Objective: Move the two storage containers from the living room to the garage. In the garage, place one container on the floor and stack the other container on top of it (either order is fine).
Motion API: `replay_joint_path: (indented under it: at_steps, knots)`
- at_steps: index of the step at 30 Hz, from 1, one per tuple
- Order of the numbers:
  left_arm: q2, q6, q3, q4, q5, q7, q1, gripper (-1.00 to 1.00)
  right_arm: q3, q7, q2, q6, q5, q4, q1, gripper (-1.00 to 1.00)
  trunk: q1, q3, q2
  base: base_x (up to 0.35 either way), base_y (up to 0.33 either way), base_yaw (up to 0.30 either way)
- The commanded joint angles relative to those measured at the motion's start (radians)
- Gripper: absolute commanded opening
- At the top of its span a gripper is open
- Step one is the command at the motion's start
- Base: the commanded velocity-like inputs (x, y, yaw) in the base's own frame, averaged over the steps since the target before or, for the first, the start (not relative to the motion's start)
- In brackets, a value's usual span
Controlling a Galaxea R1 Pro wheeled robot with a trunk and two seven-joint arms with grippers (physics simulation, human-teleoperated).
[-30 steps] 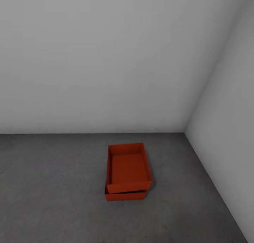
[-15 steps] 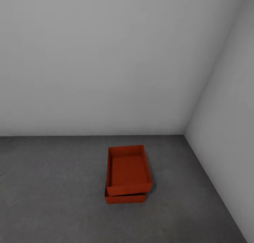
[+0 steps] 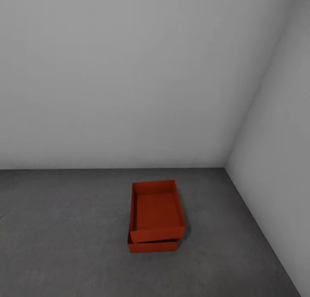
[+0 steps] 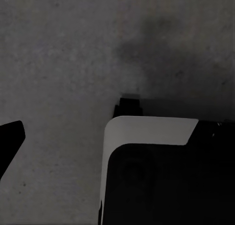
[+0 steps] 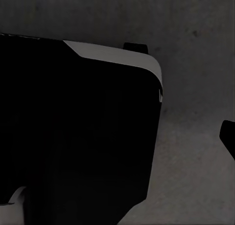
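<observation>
From the head view, the whole picture has slid down a little since a second ago. The line where wall meets floor sits lower, and so do the boxes, so I think the camera moved, not the boxes. The two storage containers lie in the garage, on the floor (image 3: 64,228) toward its far right corner. The upper container (image 3: 156,211) rests on the lower container (image 3: 153,246), turned a bit crooked, so its near right corner sticks out past the one below. Only a thin strip of the lower one peeks out in front. To me the job looks done, or nearly — the stack stands alone, and nothing touches it.

From the left wrist view, I see grey floor and a dark part of the robot with a pale edge (image 4: 147,129). A black tip (image 4: 10,137) pokes in at the side — maybe one finger of the left claw. I cannot tell how wide that claw is.

From the right wrist view, it is much the same — a big dark robot part (image 5: 78,137) over the floor, and a small black tip (image 5: 228,134) at the side. I cannot tell if the right claw is wide or narrow. Neither tip touches anything I can see.
</observation>
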Motion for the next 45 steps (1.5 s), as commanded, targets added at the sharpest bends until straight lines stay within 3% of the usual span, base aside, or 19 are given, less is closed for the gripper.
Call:
replay_joint_path:
  at_steps: [1,45]
  knots:
    - [0.0,0.004,-0.005,0.0,0.01,0.002,-0.001,1.0,0.008,-0.001,0.001,-0.005,-0.007,0.003,-0.001,1.0,0.0,0.001,-0.001,0.0,0.0,0.0]
    - [0.0,0.004,-0.005,0.0,0.01,0.002,-0.001,1.0,0.008,-0.004,0.003,-0.003,-0.006,0.003,-0.001,1.0,0.0,0.07,-0.001,0.0,0.0,0.0]
